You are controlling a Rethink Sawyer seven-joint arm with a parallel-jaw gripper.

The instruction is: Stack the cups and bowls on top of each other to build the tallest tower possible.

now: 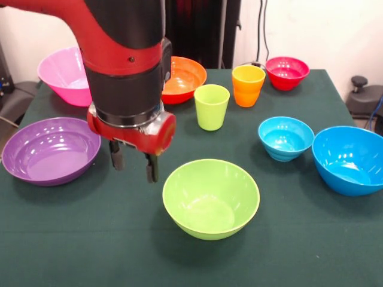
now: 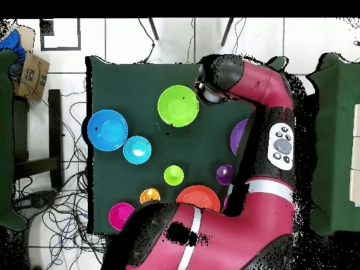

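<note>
Front view: the claw (image 1: 134, 164) hangs with its two fingers (image 1: 116, 156) spread apart, holding nothing, well above the green cloth table (image 1: 90, 239). Just beside it on one side sits the lime green bowl (image 1: 210, 198); on the other, the shallow purple bowl (image 1: 51, 150). Beyond it stand the lime green cup (image 1: 212, 106), orange cup (image 1: 248, 85) and orange bowl (image 1: 185, 78). Nothing lies between the fingers.

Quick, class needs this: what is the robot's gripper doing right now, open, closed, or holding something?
Gripper: open, holding nothing; its fingers hang above the bare table between the purple bowl and the lime green bowl.
</note>
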